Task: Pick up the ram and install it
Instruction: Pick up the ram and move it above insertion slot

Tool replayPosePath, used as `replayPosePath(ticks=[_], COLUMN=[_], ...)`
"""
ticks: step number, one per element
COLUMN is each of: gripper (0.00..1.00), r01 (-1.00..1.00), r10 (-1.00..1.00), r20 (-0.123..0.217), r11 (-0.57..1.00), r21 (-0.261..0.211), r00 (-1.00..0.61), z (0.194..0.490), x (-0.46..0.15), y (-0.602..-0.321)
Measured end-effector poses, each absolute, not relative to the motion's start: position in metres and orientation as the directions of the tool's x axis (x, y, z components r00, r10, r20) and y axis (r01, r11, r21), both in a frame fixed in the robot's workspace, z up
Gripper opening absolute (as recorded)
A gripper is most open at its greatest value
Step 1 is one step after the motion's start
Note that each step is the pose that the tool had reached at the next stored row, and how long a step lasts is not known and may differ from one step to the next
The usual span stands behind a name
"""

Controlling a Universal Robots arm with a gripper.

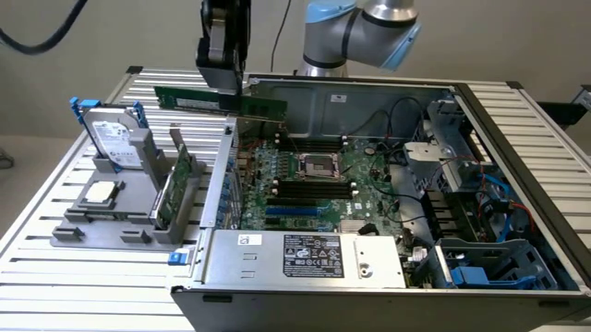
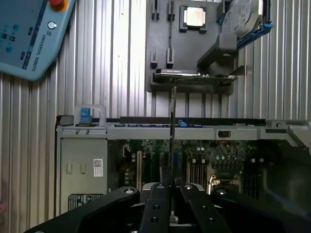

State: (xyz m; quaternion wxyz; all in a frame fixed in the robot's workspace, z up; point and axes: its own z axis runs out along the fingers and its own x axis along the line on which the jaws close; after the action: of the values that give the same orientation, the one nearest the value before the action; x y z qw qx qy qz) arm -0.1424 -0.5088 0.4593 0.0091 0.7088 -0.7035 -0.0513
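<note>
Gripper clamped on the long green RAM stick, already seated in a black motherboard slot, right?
Not seated. The gripper is clamped on the long green RAM stick, but the exterior view shows it in the air over the edge of the open metal computer case.

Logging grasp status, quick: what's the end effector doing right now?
The end effector is closed on the ram, holding it above the open computer case.

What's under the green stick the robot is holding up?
The ram, held by the gripper, hangs over the open computer case's wall and motherboard. The thin strip right beneath the ram is covered.
</note>
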Motion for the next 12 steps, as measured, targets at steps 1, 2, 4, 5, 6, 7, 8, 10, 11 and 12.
replayPosePath(ticks=[1, 2, 4, 5, 6, 7, 8, 10, 11, 12], gripper=[0.14, 0.14, 0.14, 0.14, 0.14, 0.14, 0.14, 0.14, 0.14, 0.14], r01=[-0.996, -0.996, -0.996, -0.996, -0.996, -0.996, -0.996, -0.996, -0.996, -0.996], r10=[-0.998, -0.998, -0.998, -0.998, -0.998, -0.998, -0.998, -0.998, -0.998, -0.998], r20=[-0.060, -0.060, -0.060, -0.060, -0.060, -0.059, -0.059, -0.058, -0.057, -0.057], r11=[-0.010, -0.011, -0.010, -0.010, -0.011, -0.011, -0.011, -0.011, -0.011, -0.011], r21=[0.085, 0.085, 0.085, 0.085, 0.085, 0.085, 0.085, 0.085, 0.085, 0.085], r00=[0.005, 0.006, 0.005, 0.005, 0.005, 0.005, 0.006, 0.006, 0.006, 0.006], z=[0.459, 0.458, 0.456, 0.455, 0.453, 0.452, 0.450, 0.446, 0.444, 0.443], x=[-0.138, -0.133, -0.124, -0.119, -0.115, -0.110, -0.106, -0.098, -0.094, -0.090], y=[-0.509, -0.509, -0.509, -0.509, -0.509, -0.508, -0.508, -0.507, -0.507, -0.507])
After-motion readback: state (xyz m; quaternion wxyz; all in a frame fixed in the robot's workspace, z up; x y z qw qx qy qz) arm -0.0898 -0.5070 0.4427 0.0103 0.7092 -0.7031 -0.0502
